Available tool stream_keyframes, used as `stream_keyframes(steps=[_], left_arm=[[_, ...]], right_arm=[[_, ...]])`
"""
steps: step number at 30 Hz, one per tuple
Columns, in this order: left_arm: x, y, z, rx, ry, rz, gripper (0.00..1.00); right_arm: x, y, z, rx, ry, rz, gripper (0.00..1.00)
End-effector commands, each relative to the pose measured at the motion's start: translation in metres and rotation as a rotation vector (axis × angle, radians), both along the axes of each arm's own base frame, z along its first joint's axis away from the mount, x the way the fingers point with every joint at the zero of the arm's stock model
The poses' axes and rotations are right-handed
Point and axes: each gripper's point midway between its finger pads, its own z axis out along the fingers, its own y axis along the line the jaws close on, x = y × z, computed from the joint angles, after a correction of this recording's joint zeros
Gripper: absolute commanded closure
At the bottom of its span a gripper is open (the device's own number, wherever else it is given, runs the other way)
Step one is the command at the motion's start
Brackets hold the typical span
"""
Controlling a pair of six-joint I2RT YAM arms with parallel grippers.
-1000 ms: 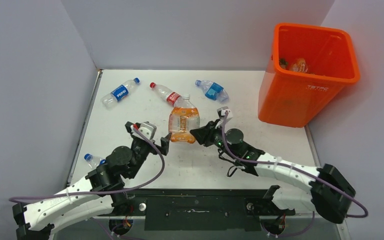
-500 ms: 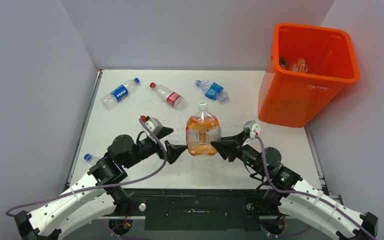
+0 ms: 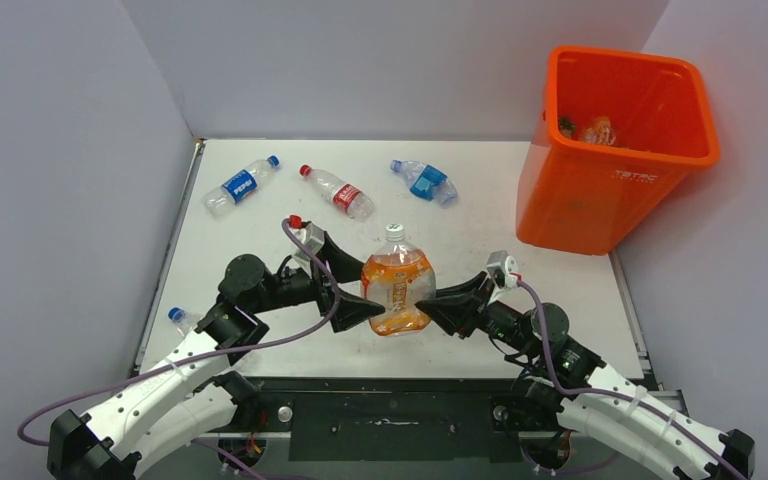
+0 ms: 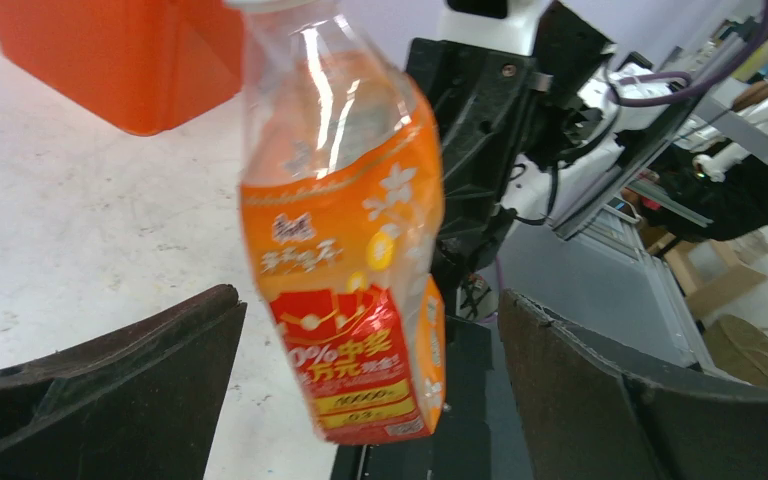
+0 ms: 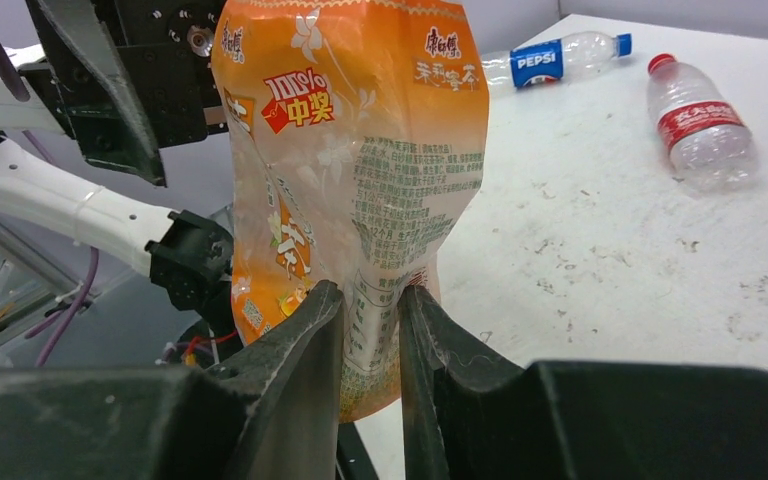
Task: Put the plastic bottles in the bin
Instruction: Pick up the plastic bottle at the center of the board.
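My right gripper (image 3: 430, 306) is shut on the lower edge of an orange-labelled plastic bottle (image 3: 397, 292) and holds it upright and slightly tilted above the table's near middle. In the right wrist view both fingers pinch the crumpled label, right gripper (image 5: 372, 340), bottle (image 5: 360, 130). My left gripper (image 3: 365, 293) stands open from the left. In its wrist view the bottle (image 4: 340, 250) hangs between the wide-spread fingers of the left gripper (image 4: 370, 395), with gaps on both sides. The orange bin (image 3: 615, 170) stands at the far right with bottles (image 3: 595, 130) inside.
On the far half of the table lie a Pepsi bottle (image 3: 240, 185), a red-labelled bottle (image 3: 338, 192) and a crushed blue-labelled bottle (image 3: 423, 181). A blue-capped bottle (image 3: 185, 320) lies at the left edge beside my left arm. Walls close in left, back and right.
The right gripper carried the orange bottle right and toward the near edge, then slightly back left. The left gripper followed, staying open, and now flanks the bottle.
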Motion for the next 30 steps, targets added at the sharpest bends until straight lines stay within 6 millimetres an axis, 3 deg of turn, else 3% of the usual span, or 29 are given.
stream_keyframes(steps=[1, 5, 10, 13, 16, 19, 21, 25, 30], left_arm=[[-0.02, -0.003, 0.018, -0.063, -0.069, -0.109, 0.05], [-0.022, -0.008, 0.01, -0.036, -0.066, -0.132, 0.25], [-0.023, -0.011, 0.005, -0.023, -0.077, -0.135, 0.57], [-0.023, -0.011, 0.002, -0.011, -0.085, -0.126, 0.67], [-0.024, -0.012, 0.0, 0.0, -0.1, -0.12, 0.74], [-0.021, -0.011, -0.002, 0.013, -0.116, -0.097, 0.77], [-0.017, -0.01, -0.002, 0.016, -0.135, -0.063, 0.81], [-0.011, -0.003, -0.001, 0.011, -0.182, 0.012, 0.91], [-0.001, 0.007, 0.0, 0.013, -0.25, 0.132, 1.0]], right_arm=[[-0.01, 0.012, 0.021, 0.11, -0.021, 0.085, 0.95], [-0.01, 0.015, 0.023, 0.15, -0.009, 0.099, 0.95], [-0.007, 0.018, 0.022, 0.157, 0.005, 0.095, 0.95], [-0.006, 0.018, 0.02, 0.149, 0.015, 0.085, 0.93], [-0.003, 0.017, 0.018, 0.121, 0.035, 0.066, 0.73], [-0.002, 0.016, 0.016, 0.085, 0.056, 0.053, 0.34], [0.0, 0.013, 0.017, 0.071, 0.071, 0.031, 0.19], [0.003, 0.002, 0.022, 0.029, 0.092, -0.023, 0.01], [0.009, -0.012, 0.032, -0.005, 0.169, -0.114, 0.08]])
